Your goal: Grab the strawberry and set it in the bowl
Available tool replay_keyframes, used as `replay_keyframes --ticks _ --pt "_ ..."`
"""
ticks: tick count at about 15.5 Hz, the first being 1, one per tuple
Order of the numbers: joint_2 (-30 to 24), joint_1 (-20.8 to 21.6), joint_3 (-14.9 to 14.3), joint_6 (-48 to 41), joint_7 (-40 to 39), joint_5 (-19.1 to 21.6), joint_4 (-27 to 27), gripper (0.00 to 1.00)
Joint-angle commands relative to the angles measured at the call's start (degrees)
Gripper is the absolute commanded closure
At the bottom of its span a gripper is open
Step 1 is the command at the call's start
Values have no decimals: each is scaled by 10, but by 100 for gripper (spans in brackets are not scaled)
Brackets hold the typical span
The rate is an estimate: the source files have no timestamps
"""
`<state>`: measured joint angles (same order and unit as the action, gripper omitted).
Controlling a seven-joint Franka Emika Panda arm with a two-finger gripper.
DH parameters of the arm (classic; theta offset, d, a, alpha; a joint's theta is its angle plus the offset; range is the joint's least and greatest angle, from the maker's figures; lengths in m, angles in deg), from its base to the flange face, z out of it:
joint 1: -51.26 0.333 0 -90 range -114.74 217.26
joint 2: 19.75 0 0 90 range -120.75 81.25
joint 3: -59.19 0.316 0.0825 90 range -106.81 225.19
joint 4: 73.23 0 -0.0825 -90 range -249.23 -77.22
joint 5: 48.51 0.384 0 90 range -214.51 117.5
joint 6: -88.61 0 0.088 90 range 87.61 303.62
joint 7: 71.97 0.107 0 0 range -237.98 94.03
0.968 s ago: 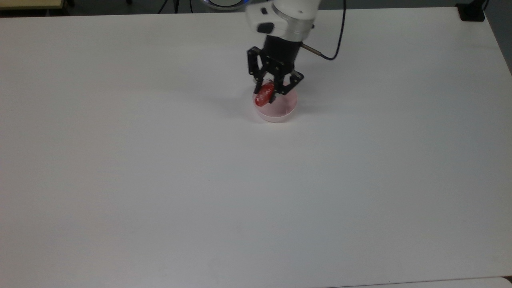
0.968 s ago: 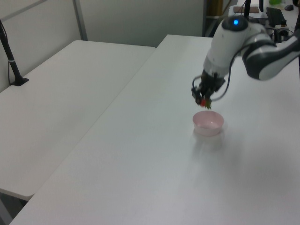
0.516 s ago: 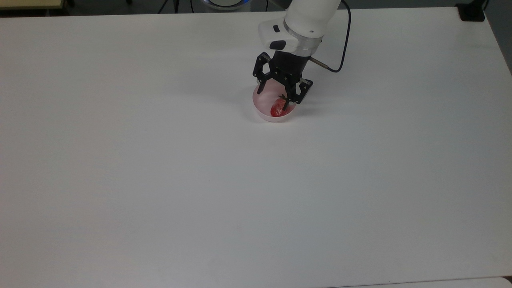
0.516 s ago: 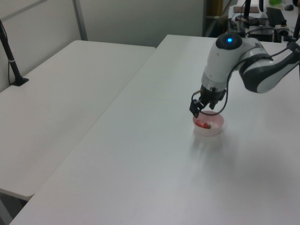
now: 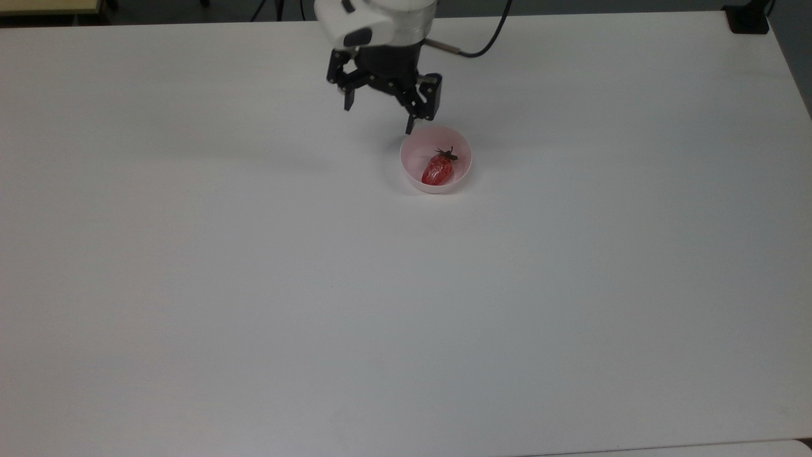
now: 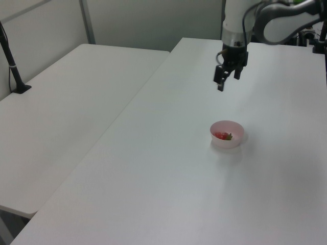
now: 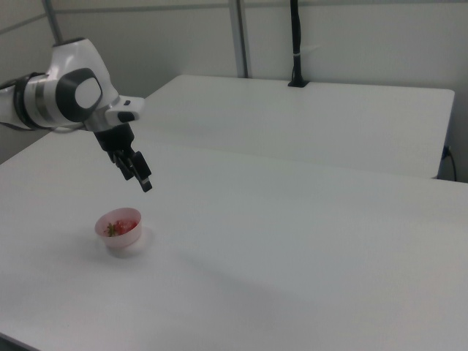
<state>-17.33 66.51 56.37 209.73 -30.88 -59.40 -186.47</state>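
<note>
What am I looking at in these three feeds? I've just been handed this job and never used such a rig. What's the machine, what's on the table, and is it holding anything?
The machine is a single white robot arm ending in a black gripper with two jaws. All three pictures show the same moment from different cameras: the top view looks down on the white table, and the left view and right view look across it from opposite sides.

On the table stands a small pale pink bowl, and a red strawberry with a dark leafy cap lies inside it.

The gripper holds nothing. Its jaws stand apart and empty, raised above the table and off to one side of the bowl, towards the top view's upper left. In the left view, the gripper hangs clearly above and beyond the bowl, not touching it.

So the strawberry is already in the bowl.
</note>
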Motion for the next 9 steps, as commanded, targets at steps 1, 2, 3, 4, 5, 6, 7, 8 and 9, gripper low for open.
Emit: replay_keyframes --ticks 1,2,3,4,5,6,7,8,9 --pt "-9 -90 -15 -228 -424 120 159 0" --pt "-10 -88 -22 -226 -425 120 160 0" --pt "-10 -87 -23 -226 -425 115 159 0" --pt "-10 -84 -25 -229 -429 108 159 0" --pt "-12 -83 -28 -230 -431 108 159 0" --pt "-14 -83 -31 -230 -430 107 159 0" --pt "-13 -82 -32 -229 -428 106 159 0" --pt "-13 -80 -32 -228 -426 105 159 0" --pt "-14 -80 -32 -228 -423 105 159 0"
